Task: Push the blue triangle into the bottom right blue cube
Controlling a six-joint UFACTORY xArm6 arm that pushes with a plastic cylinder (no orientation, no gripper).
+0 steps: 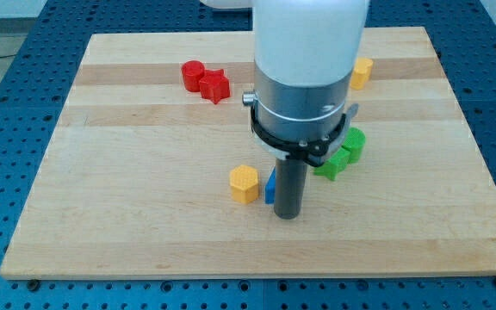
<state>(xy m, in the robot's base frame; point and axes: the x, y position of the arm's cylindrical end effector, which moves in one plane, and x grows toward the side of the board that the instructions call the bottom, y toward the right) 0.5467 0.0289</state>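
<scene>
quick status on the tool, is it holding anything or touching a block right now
Tool: a plain rod with nothing to open or close, holding nothing. My tip is on the board, against the near side of a mostly hidden blue block, right of the yellow block.

The scene is evenly and brightly lit from above. Only a faint, soft shadow is cast on the pale wooden board (145, 172) beside the small yellow hexagonal block (243, 183). A broad soft sheen is seen on the white arm housing (308, 39). Focus is held fairly sharp throughout, though fine detail is slightly softened. No marked edge distortion is seen.
</scene>
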